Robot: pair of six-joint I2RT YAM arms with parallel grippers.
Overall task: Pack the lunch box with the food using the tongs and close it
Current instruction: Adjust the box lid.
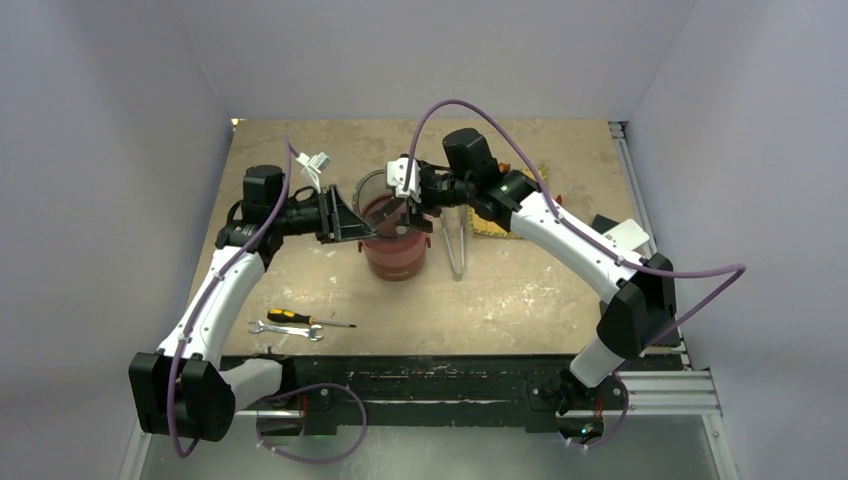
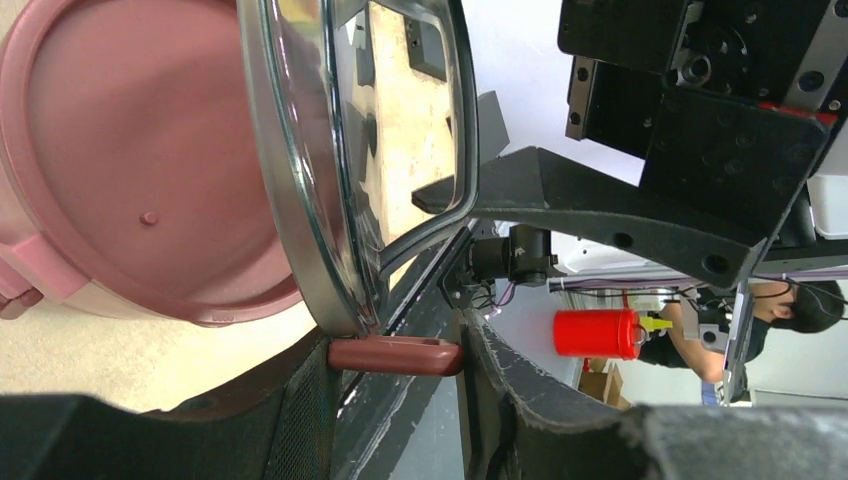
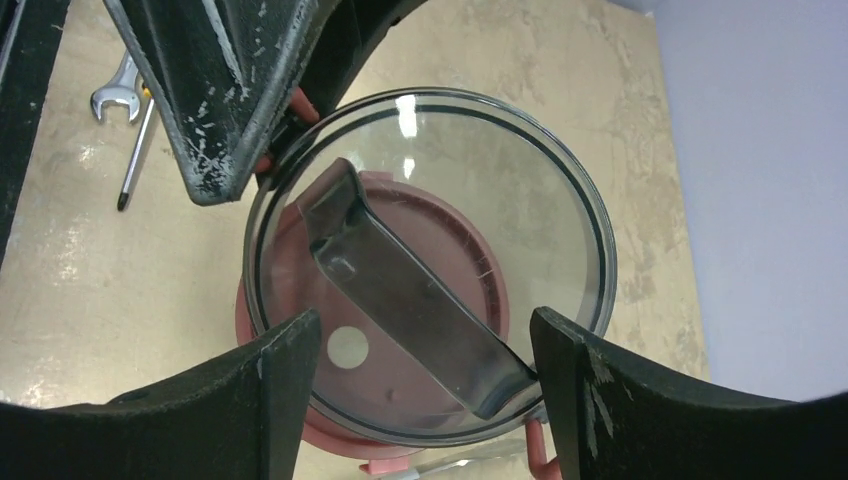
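From my station I see the round dusty-red stacked lunch box (image 1: 397,255) standing mid-table between the two arms. Its dark see-through round top lid (image 3: 520,210) is held tilted in the air above the flat red disc lid (image 2: 130,170). My left gripper (image 2: 400,395) comes in from the side, its jaws partly closed and pinched on the small red clip at the clear lid's rim. My right gripper (image 3: 425,395) reaches in from the right at the lid's edge with its jaws wide apart, one black finger (image 3: 270,400) on each side of the lid's dark strap handle (image 3: 400,290), and it holds nothing. The long slim silver metal tongs (image 1: 455,240) lie flat on the table just right of the lunch box. Nearer the arm bases lie a black-and-orange-handled screwdriver (image 1: 300,318) and a small silver wrench (image 1: 285,328).
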